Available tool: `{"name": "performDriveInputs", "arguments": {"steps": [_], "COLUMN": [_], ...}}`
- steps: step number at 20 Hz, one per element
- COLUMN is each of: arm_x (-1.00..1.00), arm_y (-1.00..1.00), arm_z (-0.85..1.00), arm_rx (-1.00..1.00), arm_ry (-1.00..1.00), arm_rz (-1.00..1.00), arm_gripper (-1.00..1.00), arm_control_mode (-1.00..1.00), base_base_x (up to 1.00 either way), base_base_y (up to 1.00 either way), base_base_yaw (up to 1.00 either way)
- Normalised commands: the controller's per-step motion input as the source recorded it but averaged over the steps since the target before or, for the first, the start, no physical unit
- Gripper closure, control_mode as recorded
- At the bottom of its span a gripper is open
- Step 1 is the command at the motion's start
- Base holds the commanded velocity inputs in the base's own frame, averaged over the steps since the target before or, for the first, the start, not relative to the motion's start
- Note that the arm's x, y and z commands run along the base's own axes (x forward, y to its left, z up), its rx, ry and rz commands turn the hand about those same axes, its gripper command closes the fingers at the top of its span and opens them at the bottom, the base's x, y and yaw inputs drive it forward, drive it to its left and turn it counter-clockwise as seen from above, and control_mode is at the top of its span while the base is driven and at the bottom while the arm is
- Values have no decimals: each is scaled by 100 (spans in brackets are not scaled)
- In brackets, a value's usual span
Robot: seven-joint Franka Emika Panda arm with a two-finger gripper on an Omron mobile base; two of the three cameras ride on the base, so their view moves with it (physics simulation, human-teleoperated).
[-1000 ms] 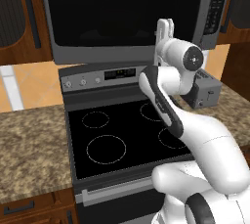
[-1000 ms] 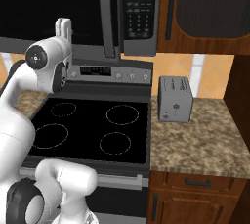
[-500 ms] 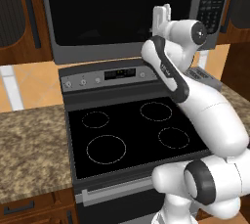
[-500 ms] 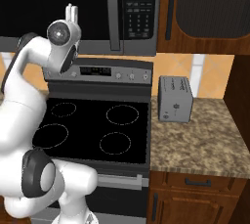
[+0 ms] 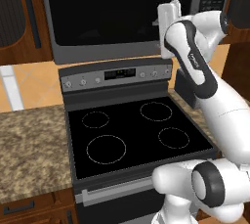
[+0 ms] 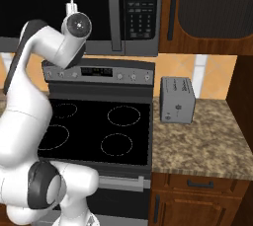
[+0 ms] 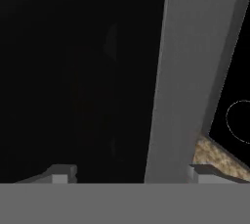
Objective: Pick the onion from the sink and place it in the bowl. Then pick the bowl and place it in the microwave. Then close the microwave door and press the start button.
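The microwave [image 5: 127, 17] hangs above the stove, its button panel [image 6: 141, 13] on the right. The microwave door [image 5: 117, 8], black glass in a grey frame, lies flat against the box. My gripper [image 5: 168, 7] is raised in front of the door's lower right part, fingers pointing forward at the door. In the hand view the gripper [image 7: 129, 175] is open, fingertips [image 7: 58, 173] wide apart with nothing between them, close to the black glass and the grey door frame [image 7: 190, 71]. The onion, the bowl and the sink are out of view.
A black stove [image 5: 136, 130] with several ring burners sits below the microwave, with a control strip [image 5: 117, 74] behind it. A silver toaster [image 6: 177, 99] stands on the granite counter [image 6: 197, 141] to the right. Wooden cabinets [image 6: 212, 3] flank the microwave.
The arm has swung upward and toward the microwave; the hand rose from the level of the door's lower edge to in front of the door's lower right part.
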Motion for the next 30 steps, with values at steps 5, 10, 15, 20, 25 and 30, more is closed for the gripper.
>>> {"name": "performDriveInputs", "arguments": {"steps": [5, 10, 15, 20, 25, 30], "arm_x": [-100, -87, -64, 2, 46, 63], "arm_y": [-37, -95, -98, -82, -44, 4], "arm_z": [-4, -10, -3, -4, -16, -7], "arm_rx": [5, 8, 13, 11, 6, 1], "arm_ry": [-11, 0, -5, 0, 2, 2], "arm_rz": [28, 9, 3, 0, 3, 2], "arm_gripper": [-100, -100, -100, -100, -100, -100], "arm_control_mode": [-100, -100, -100, -100, -100, -100], "base_base_x": [0, 0, 0, 0, 0, 0], "base_base_y": [0, 0, 0, 0, 0, 0], "base_base_yaw": [0, 0, 0, 0, 0, 0]}}
